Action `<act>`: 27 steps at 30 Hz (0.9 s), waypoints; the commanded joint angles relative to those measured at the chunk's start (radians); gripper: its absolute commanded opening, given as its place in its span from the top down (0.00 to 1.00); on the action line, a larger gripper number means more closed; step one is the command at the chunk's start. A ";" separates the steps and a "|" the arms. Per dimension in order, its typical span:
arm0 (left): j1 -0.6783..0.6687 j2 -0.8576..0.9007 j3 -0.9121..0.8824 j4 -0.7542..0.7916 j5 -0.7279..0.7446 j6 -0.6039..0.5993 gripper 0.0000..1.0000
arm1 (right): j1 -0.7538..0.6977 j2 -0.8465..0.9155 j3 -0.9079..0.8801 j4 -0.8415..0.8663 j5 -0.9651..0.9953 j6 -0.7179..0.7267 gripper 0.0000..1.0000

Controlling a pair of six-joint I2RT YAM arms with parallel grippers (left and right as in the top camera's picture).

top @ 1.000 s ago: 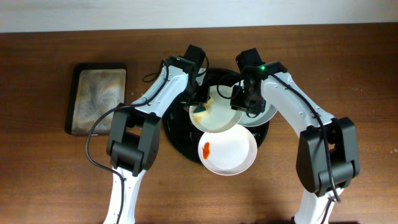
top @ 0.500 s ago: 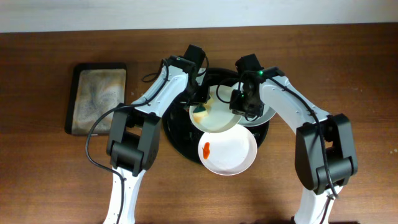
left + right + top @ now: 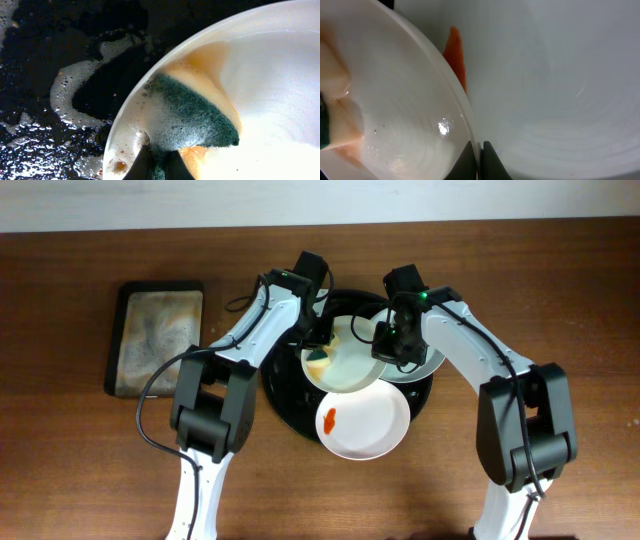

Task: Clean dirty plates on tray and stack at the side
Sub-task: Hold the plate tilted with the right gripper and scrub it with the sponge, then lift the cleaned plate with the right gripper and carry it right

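The round black tray [image 3: 284,402] holds three plates. My right gripper [image 3: 388,344] is shut on the rim of the middle pale plate [image 3: 352,370], also in the right wrist view [image 3: 395,115], and holds it tilted. My left gripper [image 3: 318,350] is shut on a green sponge [image 3: 192,117] pressed on that plate's soapy, orange-stained inner edge [image 3: 260,85]. A white plate [image 3: 368,423] with an orange-red smear lies at the tray's front. Another white plate [image 3: 425,368] lies under my right arm; its smear [image 3: 456,52] shows in the right wrist view.
A rectangular dark sponge tray [image 3: 157,337] lies at the left on the brown table [image 3: 80,460]. The black tray's floor [image 3: 60,60] is wet with foam.
The held plate and the front smeared plate have shifted slightly left. The sponge stays on the plate's left edge.
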 commanded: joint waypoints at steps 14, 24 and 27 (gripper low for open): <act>0.008 0.015 0.077 -0.087 -0.113 -0.002 0.83 | 0.003 -0.158 0.049 -0.051 0.192 -0.112 0.96; 0.041 -0.063 0.093 -0.087 -0.209 -0.003 0.63 | 0.004 -0.163 0.122 -0.127 0.292 -0.223 0.96; 0.048 -0.063 0.092 -0.090 -0.209 -0.002 0.73 | 0.004 -0.163 0.158 -0.151 0.292 -0.238 0.96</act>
